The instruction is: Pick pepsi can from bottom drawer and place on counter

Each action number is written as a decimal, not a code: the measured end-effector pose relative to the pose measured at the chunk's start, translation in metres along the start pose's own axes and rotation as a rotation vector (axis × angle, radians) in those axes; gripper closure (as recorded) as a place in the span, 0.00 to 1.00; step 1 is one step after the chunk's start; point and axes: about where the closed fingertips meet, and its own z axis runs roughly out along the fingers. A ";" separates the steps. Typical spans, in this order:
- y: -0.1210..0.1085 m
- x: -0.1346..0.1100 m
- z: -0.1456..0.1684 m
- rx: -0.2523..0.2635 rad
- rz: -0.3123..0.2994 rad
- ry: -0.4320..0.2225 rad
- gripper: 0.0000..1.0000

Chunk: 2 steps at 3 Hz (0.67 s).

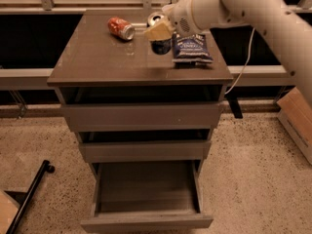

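The pepsi can [160, 47], dark with a silver top, is upright over the back middle of the counter [107, 60]. Its base is still well above the surface. My gripper [158, 31] is shut on the can, and one tan finger [157, 32] crosses in front of its upper half. The white arm reaches in from the upper right. The bottom drawer [146, 222] is pulled out at the foot of the cabinet, and nothing shows inside it.
A red-orange dented can [121, 28] lies on its side at the back left of the counter. A blue snack bag [191, 48] lies just right of the pepsi can. The two upper drawers are slightly open. A cardboard box [297, 118] sits on the floor at right.
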 end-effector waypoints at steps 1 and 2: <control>-0.015 0.020 0.034 -0.055 0.077 -0.008 1.00; -0.024 0.034 0.066 -0.113 0.133 -0.013 0.96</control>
